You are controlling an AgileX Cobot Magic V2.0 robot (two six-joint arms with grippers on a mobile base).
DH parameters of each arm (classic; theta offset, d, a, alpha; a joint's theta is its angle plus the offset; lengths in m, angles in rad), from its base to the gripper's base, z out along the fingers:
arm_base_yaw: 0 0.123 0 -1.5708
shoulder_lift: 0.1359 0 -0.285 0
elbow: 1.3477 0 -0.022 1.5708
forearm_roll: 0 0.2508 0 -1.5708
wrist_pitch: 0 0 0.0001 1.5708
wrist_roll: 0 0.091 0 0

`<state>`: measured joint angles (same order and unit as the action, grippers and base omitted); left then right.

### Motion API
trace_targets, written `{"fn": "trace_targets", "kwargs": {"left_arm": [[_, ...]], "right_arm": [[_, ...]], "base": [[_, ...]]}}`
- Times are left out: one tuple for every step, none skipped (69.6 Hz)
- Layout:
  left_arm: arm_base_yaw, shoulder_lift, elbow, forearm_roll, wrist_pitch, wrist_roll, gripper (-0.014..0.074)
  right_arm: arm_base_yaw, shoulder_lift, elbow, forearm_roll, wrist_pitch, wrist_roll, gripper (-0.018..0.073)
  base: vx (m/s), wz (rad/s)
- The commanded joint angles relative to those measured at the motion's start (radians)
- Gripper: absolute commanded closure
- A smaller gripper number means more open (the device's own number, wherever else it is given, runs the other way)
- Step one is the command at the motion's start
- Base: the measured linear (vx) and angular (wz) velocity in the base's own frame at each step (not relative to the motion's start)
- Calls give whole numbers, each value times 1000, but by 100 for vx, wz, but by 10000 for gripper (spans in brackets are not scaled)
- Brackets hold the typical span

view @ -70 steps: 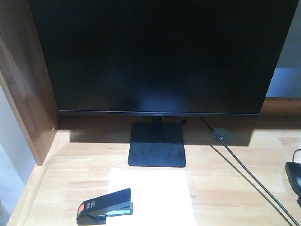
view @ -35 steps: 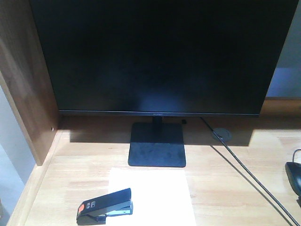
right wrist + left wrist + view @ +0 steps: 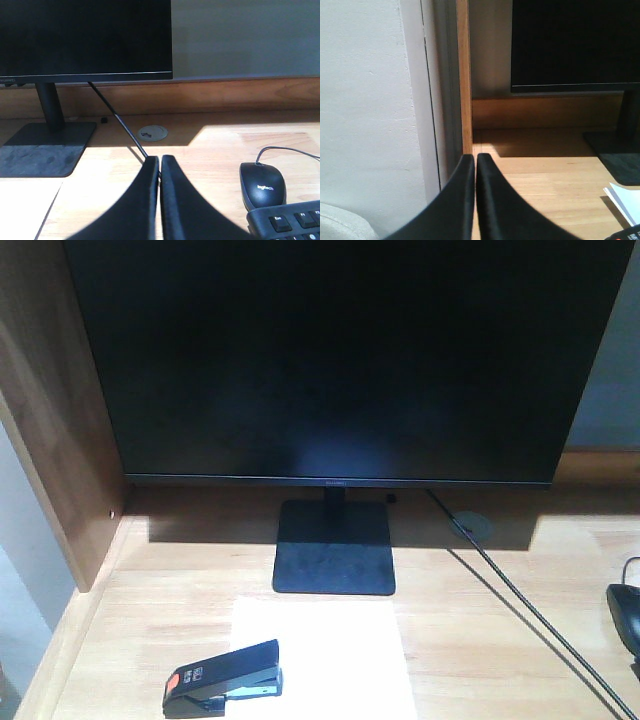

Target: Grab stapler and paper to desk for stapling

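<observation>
Resting on the paper's [image 3: 325,655] 9 o'clock edge, the stapler [image 3: 223,677] lies on top of that margin, not yet set to staple, both at the desk's [image 3: 500,640] 6 o'clock side. Left gripper [image 3: 473,165] and right gripper [image 3: 159,167] hang pressed together, empty. I count one stapler, one paper, one monitor [image 3: 340,360], one mouse [image 3: 262,185].

**Stapler and paper on the desk**

The stapler [image 3: 223,677] was black with an orange-red patch at its left end and a silvery underside. It lay closed near the front edge of the desk [image 3: 510,640], toward the left, its length running left to right and tilted slightly. Its right end rested on the left edge of the paper [image 3: 325,655], a plain white sheet lying flat at the front edge, near the middle. The desk was light wood grain.
</observation>
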<state>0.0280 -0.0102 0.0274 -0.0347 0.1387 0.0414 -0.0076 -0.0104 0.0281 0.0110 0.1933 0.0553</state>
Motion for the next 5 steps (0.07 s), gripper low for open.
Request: {"fn": "trace_targets", "kwargs": {"left_arm": [[2,-11,28,-10,-77,-10,603],[2,-11,28,-10,-77,-10,603],[2,-11,28,-10,-77,-10,603],[2,-11,28,-10,-77,-10,603],[2,-11,28,-10,-77,-10,603]], "right_arm": [[-4,-16,12,0,-69,-2,564],[-4,-16,12,0,-69,-2,564],[-4,-16,12,0,-69,-2,564],[-4,-16,12,0,-69,-2,564],[-4,-16,12,0,-69,-2,564]], "base": [[0,0],[0,0],[0,0],[0,0],[0,0]]}}
